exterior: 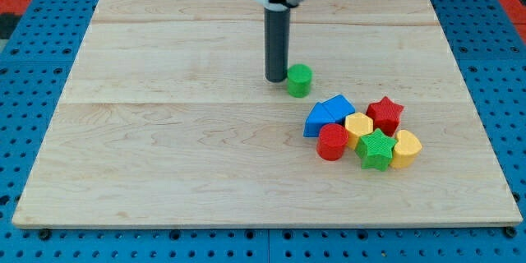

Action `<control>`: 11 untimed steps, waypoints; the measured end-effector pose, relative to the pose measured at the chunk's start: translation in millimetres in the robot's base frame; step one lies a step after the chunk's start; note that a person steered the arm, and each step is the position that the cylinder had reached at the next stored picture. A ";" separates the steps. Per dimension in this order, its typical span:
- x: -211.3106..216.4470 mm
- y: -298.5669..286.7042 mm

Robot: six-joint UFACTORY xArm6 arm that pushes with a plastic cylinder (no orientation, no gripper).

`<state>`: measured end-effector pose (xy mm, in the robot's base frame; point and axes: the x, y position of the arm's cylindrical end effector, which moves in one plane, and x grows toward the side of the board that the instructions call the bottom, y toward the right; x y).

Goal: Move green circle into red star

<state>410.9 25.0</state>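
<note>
The green circle stands alone on the wooden board, above and left of a cluster of blocks. My tip rests on the board just to the view's left of the green circle, touching or nearly touching it. The red star is at the upper right of the cluster, down and to the view's right of the green circle.
The cluster also holds a blue block, a red cylinder, a yellow hexagon, a green star and a yellow block. The wooden board lies on a blue pegboard.
</note>
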 end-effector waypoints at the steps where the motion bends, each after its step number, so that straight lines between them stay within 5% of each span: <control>1: 10.7 23.1; 4: -8.2 35.8; 5: -0.3 100.1; 9: 36.5 96.5; 10: 23.9 90.6; 11: -32.7 78.1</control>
